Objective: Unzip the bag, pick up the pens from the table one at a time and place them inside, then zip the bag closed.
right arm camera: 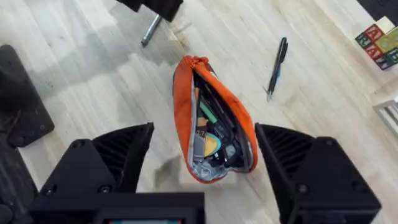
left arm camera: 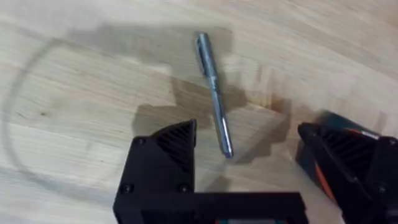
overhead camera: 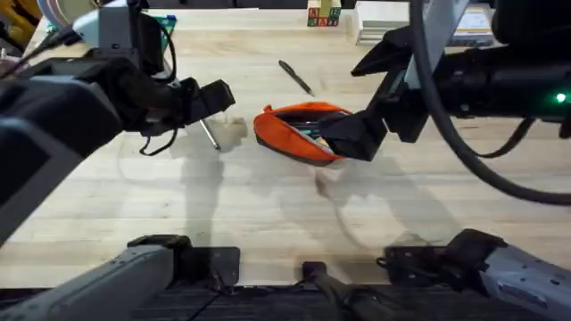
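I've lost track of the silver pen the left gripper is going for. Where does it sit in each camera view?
Overhead: the silver pen lies on the table, left of the orange bag, below the open left gripper.
Left wrist: it lies at the centre, one end between the fingers.
Right wrist: one end shows at the top edge, beyond the bag's closed end.
Shared landmark: the orange bag, open and sitting in front of the open right gripper.

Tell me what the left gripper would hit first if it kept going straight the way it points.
Probably the silvery pen lying on the table, between the open left gripper's fingers; depth is uncertain.
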Controlling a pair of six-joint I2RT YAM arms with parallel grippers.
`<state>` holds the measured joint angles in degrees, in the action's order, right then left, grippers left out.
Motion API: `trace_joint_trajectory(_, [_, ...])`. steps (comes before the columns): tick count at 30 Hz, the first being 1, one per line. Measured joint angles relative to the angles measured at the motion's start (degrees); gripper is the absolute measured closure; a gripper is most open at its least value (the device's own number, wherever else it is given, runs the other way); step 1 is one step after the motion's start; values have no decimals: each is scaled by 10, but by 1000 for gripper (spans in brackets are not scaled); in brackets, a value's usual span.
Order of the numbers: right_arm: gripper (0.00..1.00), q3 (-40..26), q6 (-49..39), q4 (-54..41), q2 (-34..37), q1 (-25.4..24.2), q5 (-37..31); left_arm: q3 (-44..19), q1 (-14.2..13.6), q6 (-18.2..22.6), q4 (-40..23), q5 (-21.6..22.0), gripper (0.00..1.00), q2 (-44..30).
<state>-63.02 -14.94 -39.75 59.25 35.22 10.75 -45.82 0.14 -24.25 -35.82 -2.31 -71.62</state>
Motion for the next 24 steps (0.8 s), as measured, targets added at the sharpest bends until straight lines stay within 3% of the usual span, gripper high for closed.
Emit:
trace_joint_trajectory(8, [4,0,0,0,0,0,0,0,0,-42,24,9,7,-73])
trace_joint_trajectory(19, [4,0,0,0,0,0,0,-5,-5,-104,25,74,6,-129])
trace_joint_trajectory(22, [4,0,0,0,0,0,0,-12,-7,-112,19,88,85,-141])
trace_joint_trajectory(24, [4,0,0,-1,0,0,0,-18,-7,-114,12,100,190,-150])
